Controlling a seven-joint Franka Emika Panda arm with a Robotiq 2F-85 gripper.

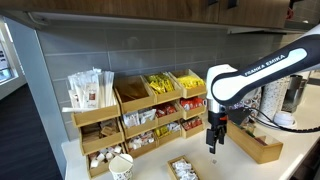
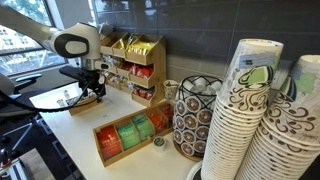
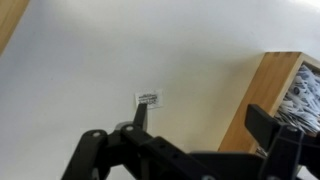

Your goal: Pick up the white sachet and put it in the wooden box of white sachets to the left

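End effector (image 3: 200,128) spread over bench (image 3: 80,60); white sachet (image 3: 147,98) lies flat, off-centre by one fingertip (image 3: 140,112): closing could miss, push it.

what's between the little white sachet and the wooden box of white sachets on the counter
Nothing: in the wrist view only bare white countertop lies between the small white sachet and the light-wood box of white sachets.
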